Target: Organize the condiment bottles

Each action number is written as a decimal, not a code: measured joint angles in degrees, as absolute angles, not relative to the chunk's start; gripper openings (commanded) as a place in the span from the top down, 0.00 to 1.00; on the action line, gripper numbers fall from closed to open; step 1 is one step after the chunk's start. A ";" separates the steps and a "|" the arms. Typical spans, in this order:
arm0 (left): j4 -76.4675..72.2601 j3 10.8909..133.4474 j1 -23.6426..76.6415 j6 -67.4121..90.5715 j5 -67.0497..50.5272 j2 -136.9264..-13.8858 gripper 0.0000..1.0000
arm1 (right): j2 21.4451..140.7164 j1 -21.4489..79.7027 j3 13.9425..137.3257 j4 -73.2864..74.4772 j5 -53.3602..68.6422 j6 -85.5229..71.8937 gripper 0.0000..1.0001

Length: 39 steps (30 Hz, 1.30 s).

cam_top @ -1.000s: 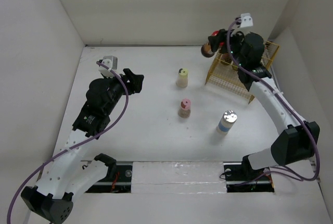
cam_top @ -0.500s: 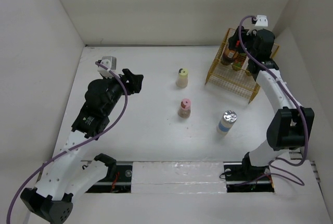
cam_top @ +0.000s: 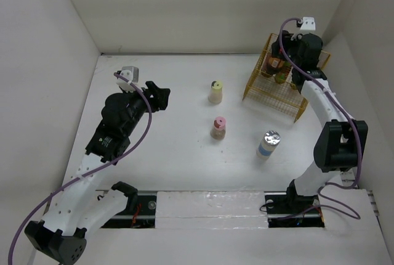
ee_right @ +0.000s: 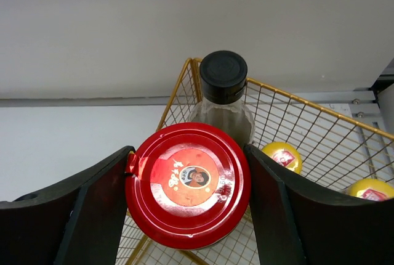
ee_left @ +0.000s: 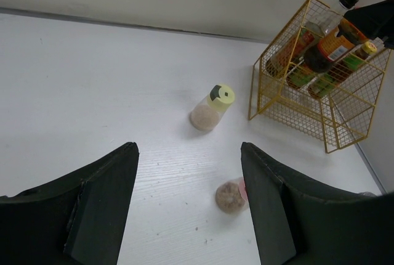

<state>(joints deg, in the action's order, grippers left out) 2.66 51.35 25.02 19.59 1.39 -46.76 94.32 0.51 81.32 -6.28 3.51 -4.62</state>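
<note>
My right gripper (cam_top: 284, 61) is shut on the red-lidded jar (ee_right: 188, 185) and holds it inside the yellow wire basket (cam_top: 274, 100), at its near-left corner. Behind the jar in the basket stand a tall dark black-capped bottle (ee_right: 223, 77) and two yellow-capped bottles (ee_right: 282, 156). On the table stand a cream bottle (cam_top: 215, 91), a pink-capped beige bottle (cam_top: 218, 127) and a silver-lidded white-blue bottle (cam_top: 269, 144). My left gripper (cam_top: 159, 95) is open and empty, left of the cream bottle. The cream bottle (ee_left: 212, 106) and the pink-capped one (ee_left: 233, 195) show in its wrist view.
The basket stands at the far right, close to the right wall and the back wall. White walls enclose the table on three sides. The arm bases sit at the near edge.
My right gripper has carried the red-lidded jar from left of the basket rightward over its rim and into it. The left arm has not moved.
</note>
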 measured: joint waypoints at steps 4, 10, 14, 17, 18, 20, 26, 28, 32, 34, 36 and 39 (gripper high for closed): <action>2.66 51.35 25.02 19.59 1.39 -46.76 0.37 | 95.70 1.61 80.12 -8.05 1.96 -4.25 0.73; 2.66 51.35 25.02 19.59 1.39 -46.74 0.37 | 98.98 2.66 77.97 -8.86 1.30 -4.23 0.73; 2.61 51.35 25.02 19.59 1.39 -46.76 0.37 | 101.08 3.25 76.03 -9.45 0.80 -4.12 0.68; 2.61 51.35 25.02 19.59 1.21 -46.76 0.37 | 103.33 3.51 75.85 -9.37 0.36 -4.34 0.63; 2.61 51.35 25.02 19.59 1.10 -46.76 0.37 | 103.85 3.53 75.66 -9.58 0.16 -4.40 0.62; 2.61 51.35 25.02 19.59 1.06 -46.76 0.37 | 103.96 3.46 75.46 -10.79 -0.05 -4.73 0.52; 2.59 51.35 25.02 19.59 0.49 -46.78 0.37 | 103.98 3.46 75.18 -11.00 -0.10 -5.39 0.16; 2.59 51.35 25.02 19.59 0.45 -46.92 0.37 | 103.61 3.46 75.18 -10.96 0.01 -5.96 0.11; 2.61 51.35 25.02 19.62 0.38 -47.22 0.37 | 100.18 3.49 75.05 -10.35 -0.10 -6.57 0.06; 2.59 51.35 25.02 19.64 0.10 -47.18 0.36 | 96.38 3.92 74.65 -10.52 -1.06 -6.74 0.06; 2.61 51.35 25.02 19.66 -0.10 -47.16 0.36 | 90.85 5.13 72.49 -10.79 -2.96 -7.20 0.22; 2.59 51.35 25.02 19.66 -0.67 -47.16 0.34 | 81.28 9.39 66.04 -11.99 -7.97 -8.84 0.78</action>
<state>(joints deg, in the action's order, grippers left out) 2.59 51.35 25.02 19.66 -0.67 -47.16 81.28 9.39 66.04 -11.99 -7.97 -8.84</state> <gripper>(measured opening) 0.650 0.497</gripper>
